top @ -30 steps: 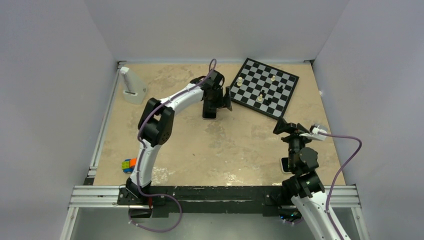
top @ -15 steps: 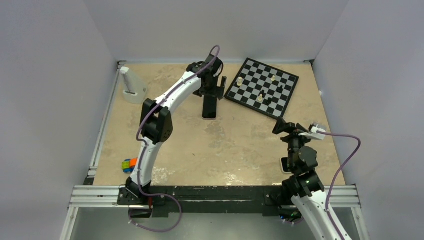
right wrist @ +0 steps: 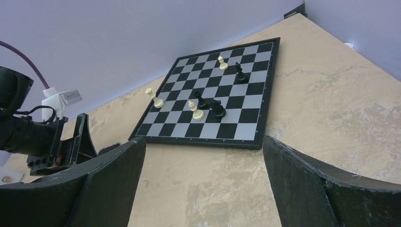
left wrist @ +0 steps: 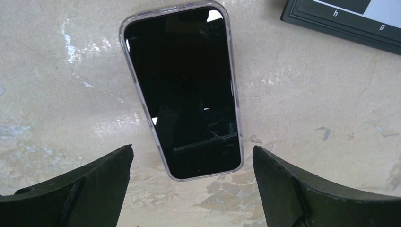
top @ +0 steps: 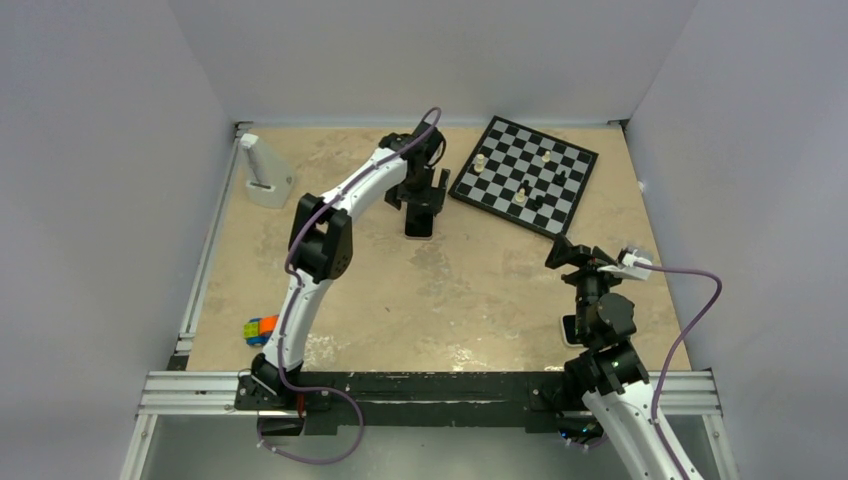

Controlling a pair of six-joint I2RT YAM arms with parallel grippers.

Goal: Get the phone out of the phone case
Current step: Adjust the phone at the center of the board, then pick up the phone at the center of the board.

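Left tool (left wrist: pixel 191 153) spread wide, hovering above the phone (left wrist: pixel 187 94), touching nothing. I see the phone screen-up, seated in the phone case (left wrist: pixel 124 29), flat on the desk (left wrist: pixel 307 118). The chessboard (left wrist: pixel 340 19) is at its 2 o'clock. Right tool (right wrist: pixel 203 142) is wide and empty.

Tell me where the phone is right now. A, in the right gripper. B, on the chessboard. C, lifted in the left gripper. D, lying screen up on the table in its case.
D: the left wrist view shows the phone flat, screen up, inside the phone case, with the left gripper open over its near end.
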